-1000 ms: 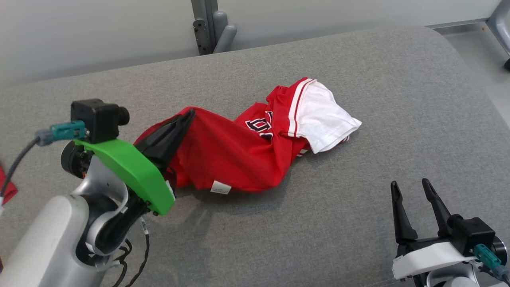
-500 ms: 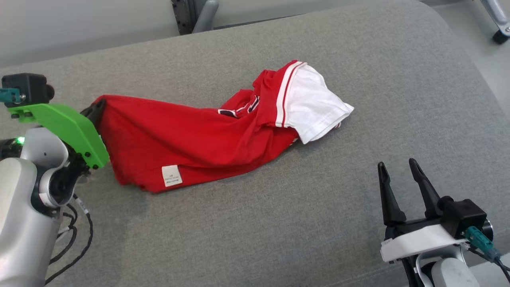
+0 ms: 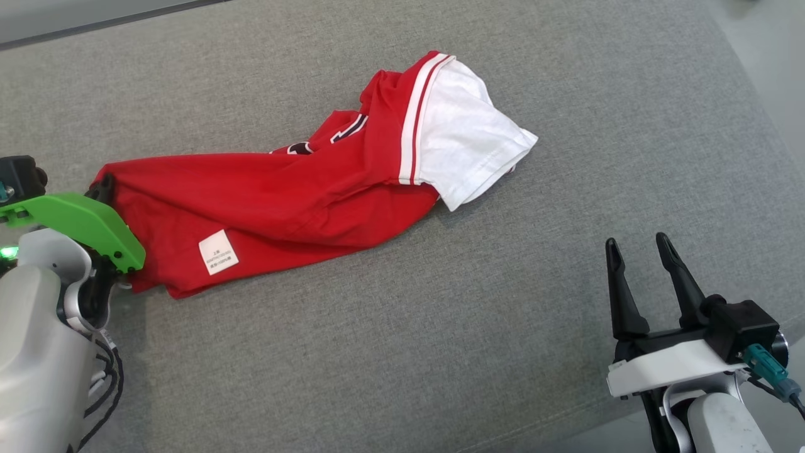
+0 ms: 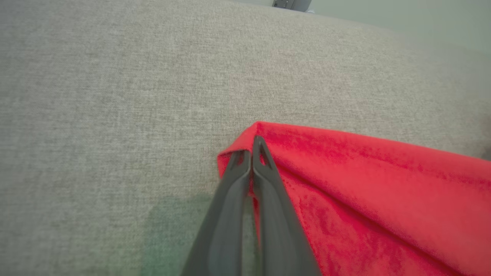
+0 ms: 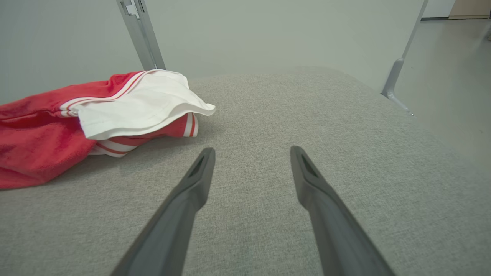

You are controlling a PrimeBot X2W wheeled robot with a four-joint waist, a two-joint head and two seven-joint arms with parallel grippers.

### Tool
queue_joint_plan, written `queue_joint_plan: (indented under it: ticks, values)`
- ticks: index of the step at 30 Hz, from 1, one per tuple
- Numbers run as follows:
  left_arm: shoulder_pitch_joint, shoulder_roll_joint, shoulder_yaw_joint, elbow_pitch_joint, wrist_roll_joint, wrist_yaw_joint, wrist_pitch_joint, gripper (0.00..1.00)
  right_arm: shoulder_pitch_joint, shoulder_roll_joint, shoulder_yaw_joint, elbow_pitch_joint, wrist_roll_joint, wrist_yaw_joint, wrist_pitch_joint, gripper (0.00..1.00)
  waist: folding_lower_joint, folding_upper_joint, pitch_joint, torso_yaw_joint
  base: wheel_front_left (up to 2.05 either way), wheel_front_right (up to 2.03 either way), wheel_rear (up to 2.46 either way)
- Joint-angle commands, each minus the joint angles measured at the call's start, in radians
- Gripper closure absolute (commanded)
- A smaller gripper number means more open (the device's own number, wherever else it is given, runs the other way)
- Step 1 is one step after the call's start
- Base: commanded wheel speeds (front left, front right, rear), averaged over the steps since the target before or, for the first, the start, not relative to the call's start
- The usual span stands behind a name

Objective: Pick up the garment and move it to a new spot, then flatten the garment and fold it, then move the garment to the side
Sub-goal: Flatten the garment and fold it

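1. The left tool (image 4: 251, 147), pressed together, pinches the garment's (image 3: 283, 201) red corner.
2. The garment lies on the counter (image 3: 440, 346), its long axis running away rightward.
3. The right tool (image 3: 635, 240), spread, is nearer the white sleeve (image 3: 465, 145).

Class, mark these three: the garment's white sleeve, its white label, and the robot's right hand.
white sleeve (image 3: 465, 145): head view, middle of the white cloth.
white label (image 3: 219, 252): head view, centre of the tag.
right hand (image 3: 636, 240): head view, midway between its open fingertips.
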Motion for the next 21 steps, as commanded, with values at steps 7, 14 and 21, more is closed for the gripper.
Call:
queue_joint_plan:
  ticks: [7,14,21]
  values:
    - [0.014,-0.081,0.002,0.081,0.021,-0.033,-0.212,0.0,0.028,-0.002,-0.036,-0.013,-0.037,0.0,-0.003,0.0,0.0,0.0,-0.074,0.059,0.0,0.0,0.0]
    - [0.13,-0.094,-0.012,0.022,0.053,-0.016,-0.348,0.0,0.068,-0.003,-0.078,-0.035,-0.066,0.0,-0.003,0.0,0.0,0.0,-0.157,0.108,0.0,0.0,0.0]
    - [0.303,-0.123,-0.039,-0.112,0.077,0.021,-0.38,0.0,0.118,-0.002,-0.117,-0.05,-0.083,0.0,-0.003,0.0,0.0,0.0,-0.211,0.165,0.0,0.0,0.0]
